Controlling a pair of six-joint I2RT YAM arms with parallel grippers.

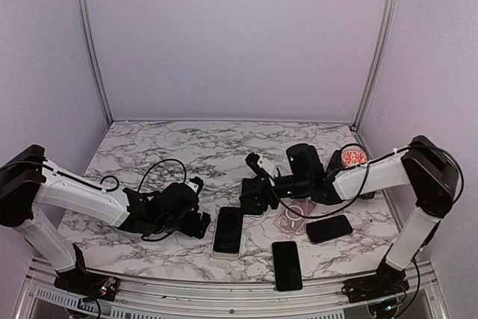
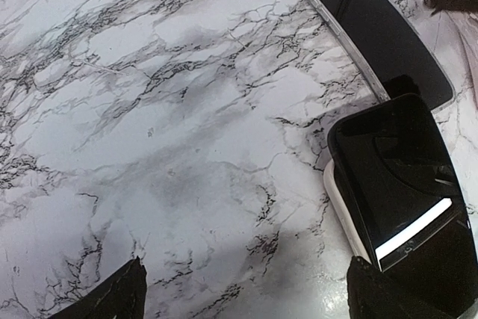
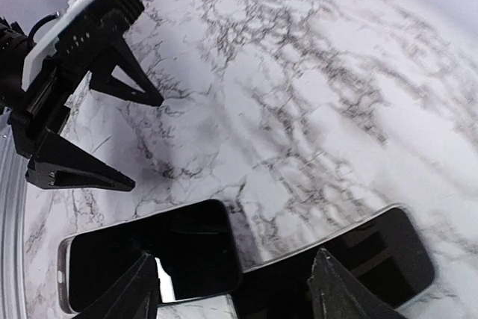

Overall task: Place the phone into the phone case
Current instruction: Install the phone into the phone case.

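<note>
A translucent pinkish phone case (image 1: 294,219) lies flat right of centre. A dark phone with a white rim (image 1: 228,231) lies beside it, and also shows in the left wrist view (image 2: 396,184) and the right wrist view (image 3: 149,255). A second, silver-edged phone (image 2: 377,31) lies under my right gripper, its edge crossing between the fingers (image 3: 373,248). My left gripper (image 1: 200,222) (image 2: 243,305) is open and empty over bare marble, just left of the white-rimmed phone. My right gripper (image 1: 251,199) (image 3: 239,296) is open, well above the silver-edged phone.
Two more black phones lie flat, one at the front edge (image 1: 287,265) and one at the right (image 1: 328,228). A round red-pink object (image 1: 352,157) sits at the back right. The left gripper's black fingers (image 3: 82,87) show in the right wrist view. Purple walls enclose the marble table (image 1: 194,147).
</note>
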